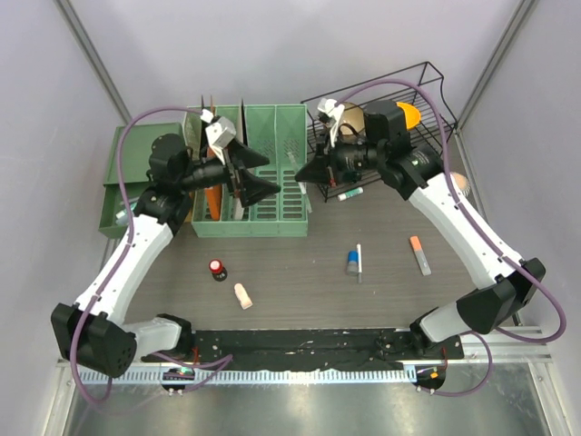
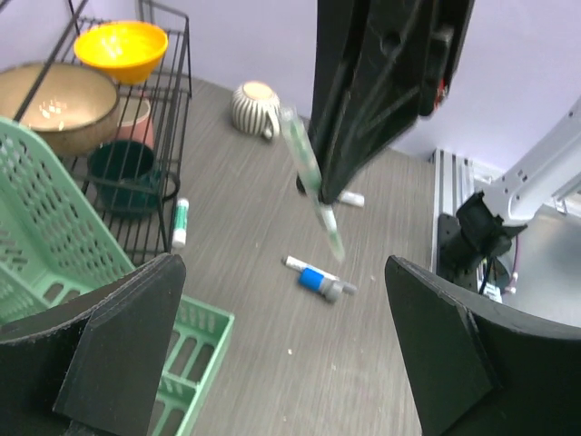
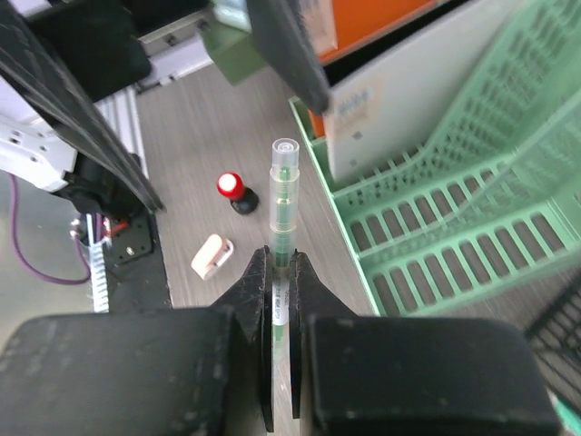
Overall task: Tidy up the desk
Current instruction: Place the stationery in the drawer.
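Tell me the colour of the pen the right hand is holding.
Translucent green pen with a clear cap; the right wrist view shows it best.

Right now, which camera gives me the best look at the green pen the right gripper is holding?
The right wrist view: the green pen fills the centre, clamped in the right gripper, clear cap outward. The left wrist view shows it blurred and tilted under that gripper. From the top it is small and faint.

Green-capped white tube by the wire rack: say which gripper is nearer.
Right. The right gripper, shut on a green pen, hangs just left of the tube in the top view; the left gripper, jaws open, is farther left, by the file rack.
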Available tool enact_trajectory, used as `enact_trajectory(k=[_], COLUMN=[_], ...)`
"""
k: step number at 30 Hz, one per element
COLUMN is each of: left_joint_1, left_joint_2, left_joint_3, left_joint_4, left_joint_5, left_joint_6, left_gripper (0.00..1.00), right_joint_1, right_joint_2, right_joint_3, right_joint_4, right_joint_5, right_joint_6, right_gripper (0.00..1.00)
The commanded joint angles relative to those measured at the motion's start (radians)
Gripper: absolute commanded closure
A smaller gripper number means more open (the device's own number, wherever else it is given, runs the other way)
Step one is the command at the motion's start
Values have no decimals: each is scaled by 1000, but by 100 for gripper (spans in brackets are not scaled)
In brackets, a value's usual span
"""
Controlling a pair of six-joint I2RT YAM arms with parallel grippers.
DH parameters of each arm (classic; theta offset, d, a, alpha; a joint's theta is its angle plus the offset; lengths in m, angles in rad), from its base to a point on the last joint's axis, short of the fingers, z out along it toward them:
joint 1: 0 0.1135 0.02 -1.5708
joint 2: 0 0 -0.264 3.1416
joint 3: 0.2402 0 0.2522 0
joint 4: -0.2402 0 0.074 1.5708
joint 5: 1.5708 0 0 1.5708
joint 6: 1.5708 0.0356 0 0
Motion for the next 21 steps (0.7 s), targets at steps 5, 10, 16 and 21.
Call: enact_trajectory(k=[5,10,16,21], left_joint_1=[-79,-79,-80,-85], left_joint_2=[55,69,66,73], left_joint_3=[19,33,33,41], left_joint_4=[293,318,315,318], left_joint_5=[-77,-74,-60,-43], left_joint_6=[-145,-183,-188,-197], left_gripper=[7,14,27,33], right_joint_1=[44,55,55,58], right_joint_2=[-48,-68,-82,-85], right_joint_3=[-63,-94,-111,-123], right_joint_4=[178,189,198,217], right_joint_5=[-68,-69,-74,-83], right_joint_6=[101,101,103,104], right_gripper=[99,99,99,99])
